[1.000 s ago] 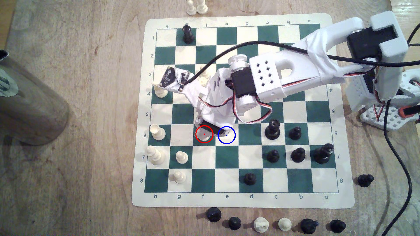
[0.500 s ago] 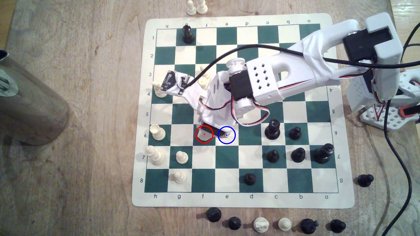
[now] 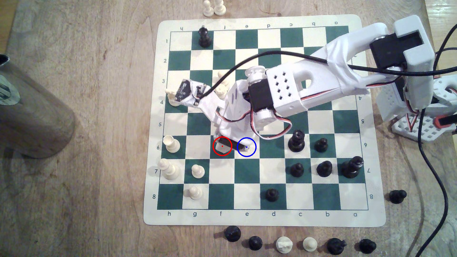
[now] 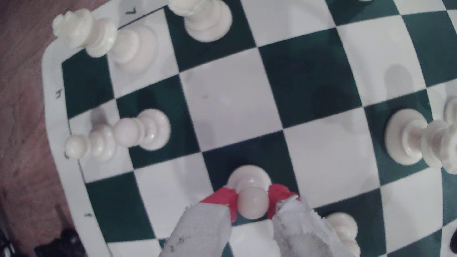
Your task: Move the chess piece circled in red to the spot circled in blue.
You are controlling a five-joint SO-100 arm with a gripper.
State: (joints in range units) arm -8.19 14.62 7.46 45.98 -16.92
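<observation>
- We see the gripper (image 4: 252, 203) with its red-tipped fingers (image 4: 223, 197) clamped on either side of the ball head of the cream pawn (image 4: 249, 184); both tips touch the head in the wrist view.
- The pawn stands upright with its flared base on a green square of the chess mat (image 3: 153, 217). We cannot tell whether the base has left the mat.
- In the exterior view the arm (image 3: 284, 91) reaches in from the exterior view's right, and the gripper (image 3: 231, 145) sits over row 6, covering most of the red ring (image 3: 222, 146) on the green f-file square. The pawn is largely hidden under it; only a pale sliver shows inside the ring.
- The blue-ringed spot (image 3: 252, 151), a cream square, lies just beside the red ring toward the exterior view's right. Part of the gripper overlaps it; no piece stands on it that we can make out.
- Other cream pieces stand near the exterior view's left edge of the mat, among them a tall crowned piece (image 3: 168, 169) and a pawn (image 3: 197, 171) in row 7.
- Black pieces (image 3: 296, 141) cluster in rows 6 and 7 toward the exterior view's right.
- Captured pieces (image 3: 284, 244) lie in a row on the wooden worktop (image 3: 74, 197) below the mat.
</observation>
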